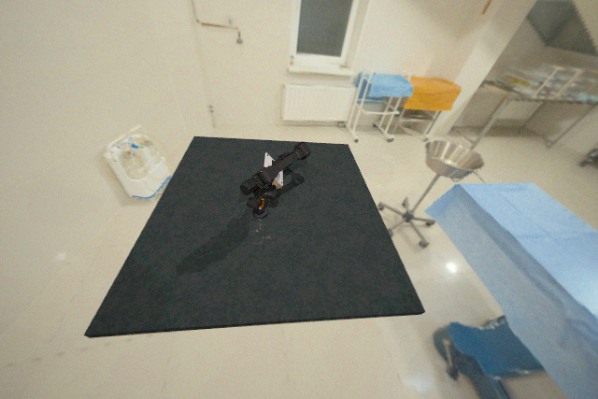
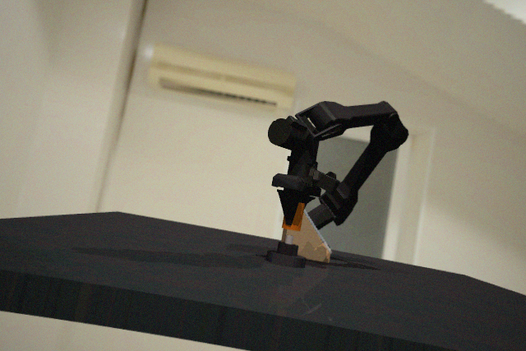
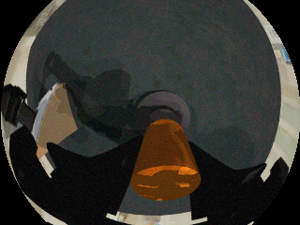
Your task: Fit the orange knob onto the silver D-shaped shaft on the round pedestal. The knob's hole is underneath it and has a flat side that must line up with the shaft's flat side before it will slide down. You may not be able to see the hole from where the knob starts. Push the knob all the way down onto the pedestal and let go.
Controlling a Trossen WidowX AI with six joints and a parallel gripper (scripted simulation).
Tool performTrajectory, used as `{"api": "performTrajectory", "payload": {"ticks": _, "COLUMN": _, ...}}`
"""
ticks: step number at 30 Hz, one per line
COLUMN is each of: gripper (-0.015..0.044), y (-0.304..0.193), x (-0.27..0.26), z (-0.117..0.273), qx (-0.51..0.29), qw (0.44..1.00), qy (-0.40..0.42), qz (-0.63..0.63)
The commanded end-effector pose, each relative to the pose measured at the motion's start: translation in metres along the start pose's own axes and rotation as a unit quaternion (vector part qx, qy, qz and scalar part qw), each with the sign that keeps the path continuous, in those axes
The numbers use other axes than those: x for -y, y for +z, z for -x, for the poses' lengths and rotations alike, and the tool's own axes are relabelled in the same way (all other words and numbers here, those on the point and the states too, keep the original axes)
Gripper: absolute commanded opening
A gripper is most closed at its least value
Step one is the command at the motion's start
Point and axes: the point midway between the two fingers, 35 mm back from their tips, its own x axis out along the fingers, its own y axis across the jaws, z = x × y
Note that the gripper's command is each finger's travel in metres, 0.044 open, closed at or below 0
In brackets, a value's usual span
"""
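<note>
- Gripper [image 1: 261, 205] [image 2: 291, 222] [image 3: 164, 142] partly closed, pointing down; fingers shut on the orange knob, one to each side.
- Knob [image 1: 262, 203] [image 2: 298, 217] [image 3: 165, 161] off the worktop, held above the pedestal; narrower end shows toward the pedestal in the wrist view.
- Pedestal [image 1: 260, 214] [image 2: 285, 258] [image 3: 159, 104] dark, round, stepped, standing on the worktop [image 1: 290, 278] [image 2: 169, 288] [image 3: 187, 47].
- Shaft [image 2: 289, 239] silver, upright on the pedestal. Exterior view shows its top exposed just beneath the knob; knob not seated.
- Shaft's flat and the knob's hole: cannot make out either, so alignment cannot be told.
- Arm [image 1: 285, 164] [image 2: 361, 113] [image 3: 14, 105] black, bent high; from the top it runs from far right toward the nearer-left pedestal.
- Wedge-shaped block [image 1: 268, 160] [image 2: 313, 242] [image 3: 61, 119], tan sides, pale sloping face, on the worktop near the pedestal. Top view puts it on the far side, partly under the arm.
- Dark arm shadow lies across the worktop, reaching near left in the top view.
- Beyond the worktop's right side, a metal basin [image 1: 451, 155] on a wheeled stand.
</note>
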Motion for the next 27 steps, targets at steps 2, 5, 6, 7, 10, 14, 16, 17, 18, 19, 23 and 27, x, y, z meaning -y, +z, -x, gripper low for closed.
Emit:
{"api": "performTrajectory", "payload": {"ticks": 2, "gripper": 0.0000, "y": -0.001, "x": 0.000, "z": -0.013, "qx": 0.002, "qw": 1.000, "qy": 0.000, "qz": -0.003}}
{"api": "performTrajectory", "payload": {"ticks": 5, "gripper": 0.0000, "y": -0.001, "x": 0.001, "z": -0.012, "qx": 0.002, "qw": 1.000, "qy": 0.000, "qz": -0.002}}
{"api": "performTrajectory", "payload": {"ticks": 6, "gripper": 0.0000, "y": -0.001, "x": 0.001, "z": -0.011, "qx": 0.002, "qw": 1.000, "qy": 0.000, "qz": -0.001}}
{"api": "performTrajectory", "payload": {"ticks": 7, "gripper": 0.0000, "y": 0.000, "x": 0.001, "z": -0.010, "qx": 0.002, "qw": 1.000, "qy": 0.000, "qz": 0.000}}
{"api": "performTrajectory", "payload": {"ticks": 10, "gripper": 0.0000, "y": 0.000, "x": 0.001, "z": -0.010, "qx": 0.002, "qw": 1.000, "qy": 0.000, "qz": 0.000}}
{"api": "performTrajectory", "payload": {"ticks": 14, "gripper": 0.0000, "y": 0.000, "x": 0.000, "z": -0.012, "qx": 0.002, "qw": 1.000, "qy": 0.000, "qz": 0.000}}
{"api": "performTrajectory", "payload": {"ticks": 16, "gripper": 0.0000, "y": 0.000, "x": 0.000, "z": -0.013, "qx": 0.002, "qw": 1.000, "qy": 0.000, "qz": 0.000}}
{"api": "performTrajectory", "payload": {"ticks": 17, "gripper": 0.0000, "y": 0.001, "x": -0.001, "z": -0.014, "qx": 0.002, "qw": 1.000, "qy": 0.000, "qz": 0.000}}
{"api": "performTrajectory", "payload": {"ticks": 18, "gripper": 0.0000, "y": 0.001, "x": -0.001, "z": -0.014, "qx": 0.002, "qw": 1.000, "qy": 0.000, "qz": 0.000}}
{"api": "performTrajectory", "payload": {"ticks": 19, "gripper": 0.0000, "y": 0.001, "x": -0.001, "z": -0.015, "qx": 0.002, "qw": 1.000, "qy": 0.000, "qz": 0.000}}
{"api": "performTrajectory", "payload": {"ticks": 23, "gripper": 0.0000, "y": 0.001, "x": -0.001, "z": -0.016, "qx": 0.002, "qw": 1.000, "qy": 0.000, "qz": 0.000}}
{"api": "performTrajectory", "payload": {"ticks": 27, "gripper": 0.0000, "y": 0.000, "x": -0.001, "z": -0.021, "qx": 0.002, "qw": 1.000, "qy": 0.000, "qz": 0.002}}
